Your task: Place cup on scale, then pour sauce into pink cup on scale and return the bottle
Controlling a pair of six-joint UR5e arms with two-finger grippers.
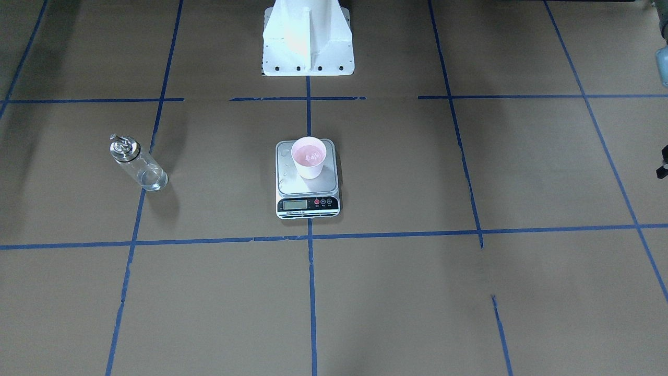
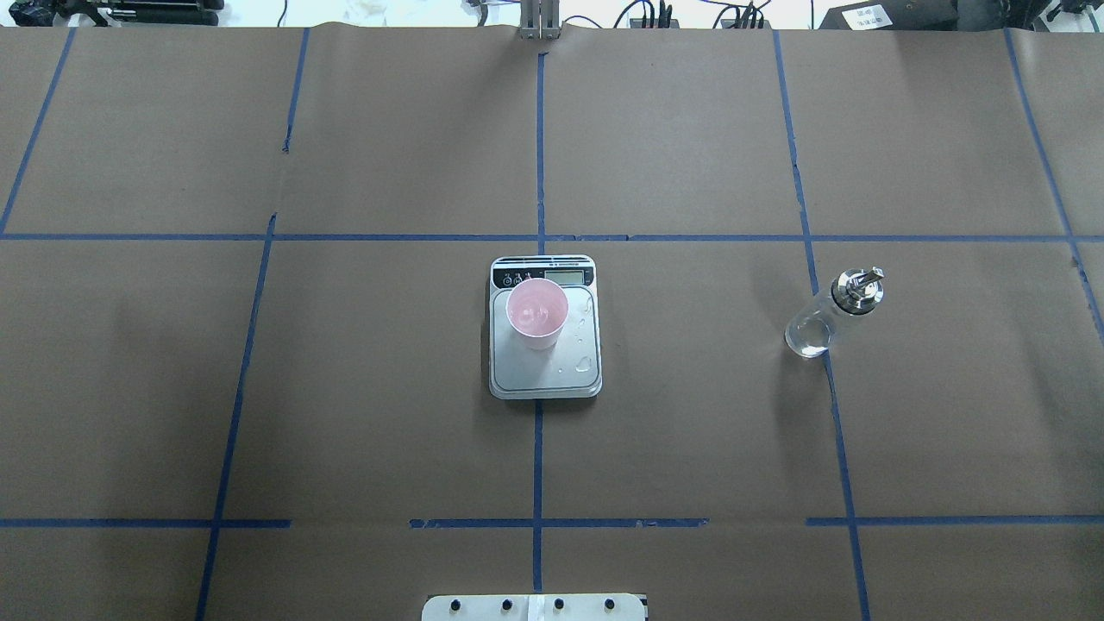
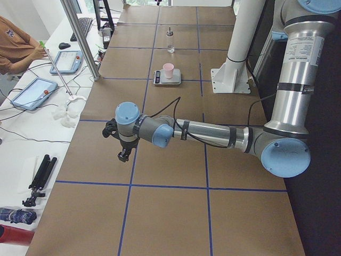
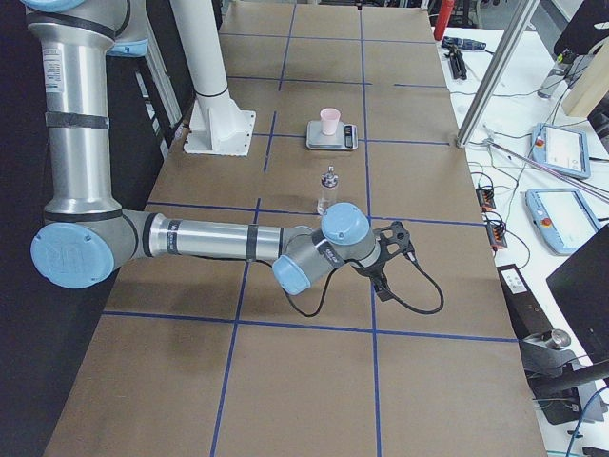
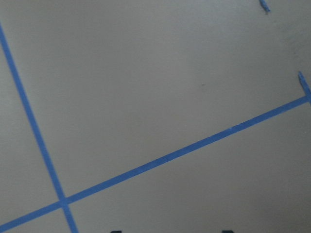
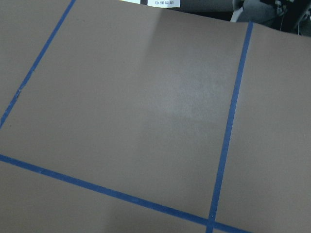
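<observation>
The pink cup (image 1: 309, 156) stands upright on the scale (image 1: 292, 181), toward the platform's display end (image 2: 536, 312). It holds a little clear liquid. The glass bottle (image 1: 136, 164) with its silver pourer cap stands upright on the paper on the robot's right (image 2: 830, 315), a small amount of clear sauce (image 1: 153, 180) at its bottom. Both arms are stretched out low, far from these things. The left gripper (image 3: 123, 156) hangs over the table's left end. The right gripper (image 4: 383, 288) hangs over the right end. The left one is partly open, but I cannot tell whether the right one is open or shut. Both wrist views show mostly paper and tape.
Water drops (image 2: 585, 362) lie on the scale's platform beside the cup. The white robot base (image 1: 308, 42) stands behind the scale. A metal pole (image 3: 80, 37), tablets (image 3: 32, 92) and a person (image 3: 16, 45) are at the operators' side.
</observation>
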